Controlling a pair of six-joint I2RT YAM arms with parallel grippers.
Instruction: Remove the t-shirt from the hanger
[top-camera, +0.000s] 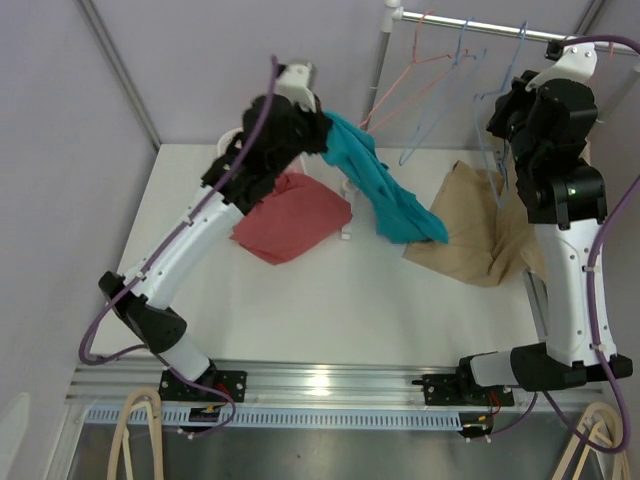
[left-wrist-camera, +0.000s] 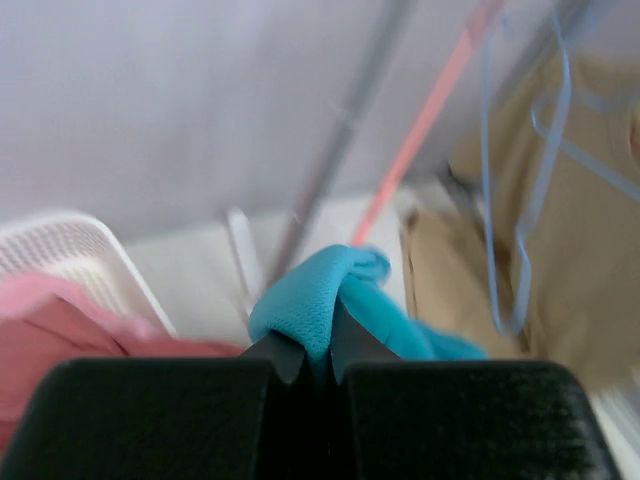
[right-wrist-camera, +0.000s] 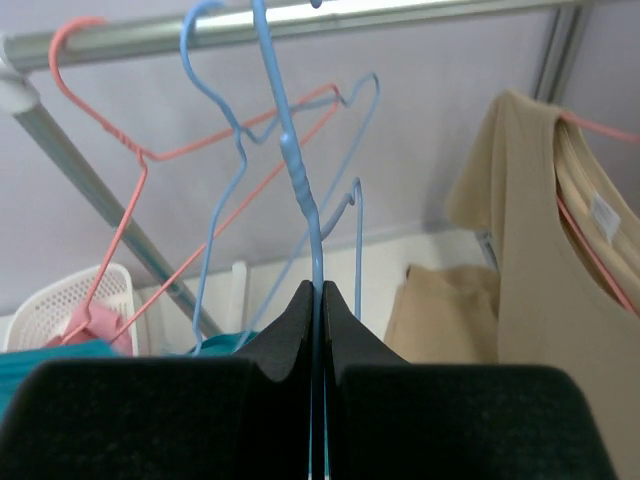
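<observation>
- Closest to my left wrist camera, the left gripper (left-wrist-camera: 318, 350) has its fingers pressed together on a bunched fold of the teal t-shirt (left-wrist-camera: 310, 295).
- From the top view, I see that shirt hanging from the raised left gripper and trailing down to the right. Its lower end lies on the table (top-camera: 330, 300) against a crumpled beige garment (top-camera: 480, 240).
- On my other side, the right gripper (right-wrist-camera: 318, 295) is clamped tight on the wire neck of a blue hanger (right-wrist-camera: 298, 170), whose hook goes up to the metal rail (right-wrist-camera: 350, 18).
- I cannot tell whether any of the teal fabric is caught on that hanger; only a teal edge shows low in the right wrist view.
- Beside it, a second blue hanger (right-wrist-camera: 215, 200) and a pink hanger (right-wrist-camera: 135, 150) hang from the same rail.
- Under my left arm a red cloth (top-camera: 295, 220) lies on the table, with a white basket (left-wrist-camera: 70, 250) just behind it.
- To the right, a beige shirt (right-wrist-camera: 530, 230) hangs up.
</observation>
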